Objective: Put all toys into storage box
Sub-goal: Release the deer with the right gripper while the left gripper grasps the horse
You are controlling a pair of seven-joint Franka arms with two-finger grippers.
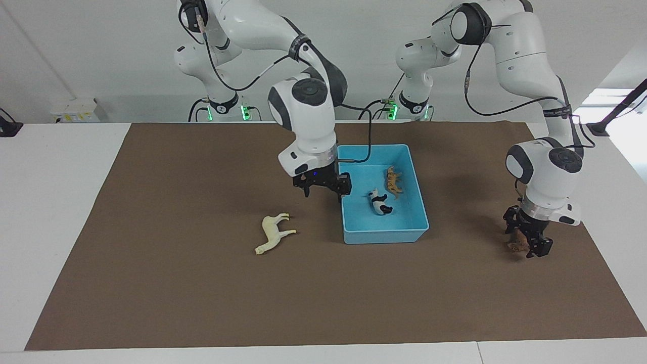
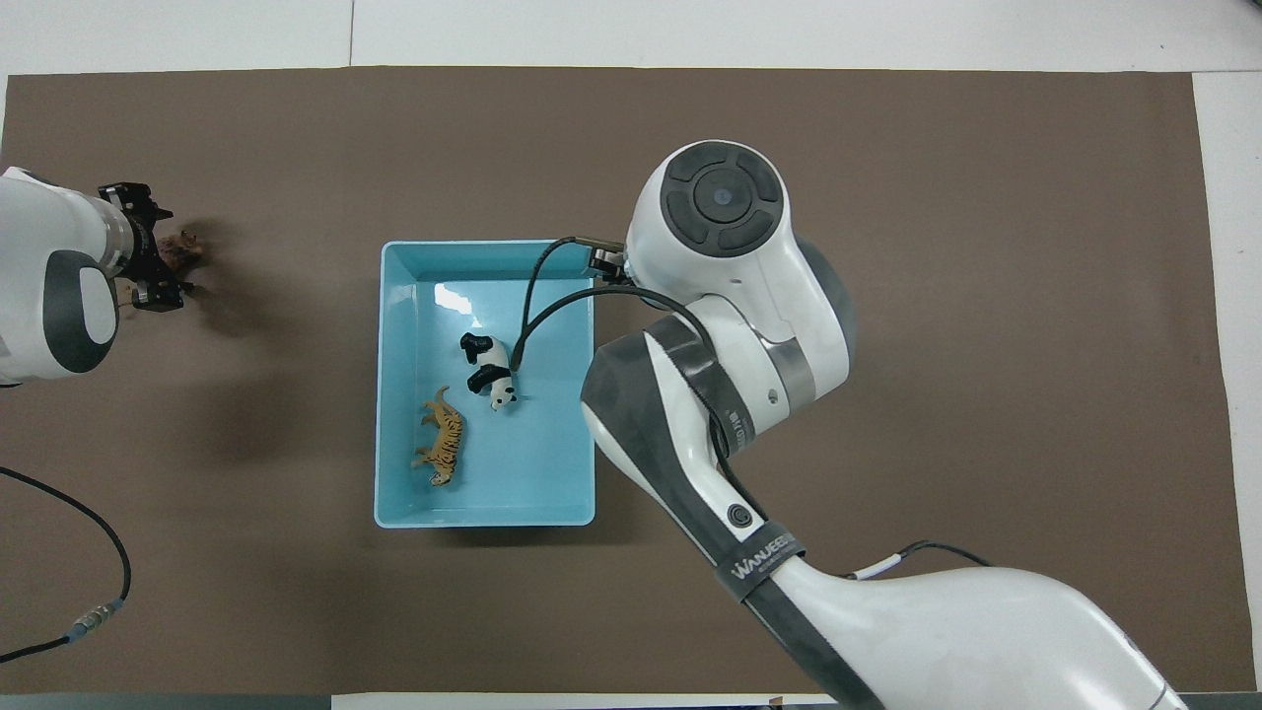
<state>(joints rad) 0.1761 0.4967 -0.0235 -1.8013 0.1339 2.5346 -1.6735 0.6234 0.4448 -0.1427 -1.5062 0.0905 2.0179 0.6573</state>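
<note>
**Entry 1. Cream horse (image 1: 273, 232).** Lying on its side on the brown tabletop (image 1: 202, 303), lower centre of the facing frame, well apart from the box. Nothing is touching it. It is hidden under the right arm in the overhead frame.

**Entry 2. Brown lion (image 1: 515, 246).** Sitting on the tabletop toward the left arm's end, at mid-height by the edge of the facing frame. The left pincer (image 1: 528, 242) is standing low over it, fingers spread and straddling the toy, not yet gripping.

**Entry 3. Blue storage box (image 1: 384, 236).** Sitting at the centre of the frame. It is holding the panda (image 1: 379, 202) and, nearer the robots, the tiger (image 1: 393, 181), apart from each other.

**Entry 4. Right pincer (image 1: 324, 188).** Hanging empty, fingers spread, over the tabletop just beside the box wall, between the box and the horse.

**Step in hand (judged).** Two of four toys are lying stowed. The left arm is working on the lion pickup; the right arm appears to be heading for the horse.

**Next move (judged).** The left fingers are needing to clamp across the lion's narrow body, then lift clear of the box rim. The right pincer is needing to line up across the horse's trunk, since it is lying flat.

**Writing.** A dark band on the right arm (image 2: 764, 554) is showing white letters, seemingly "WANJEE", with the ending unclear. No other readable labels.
</note>
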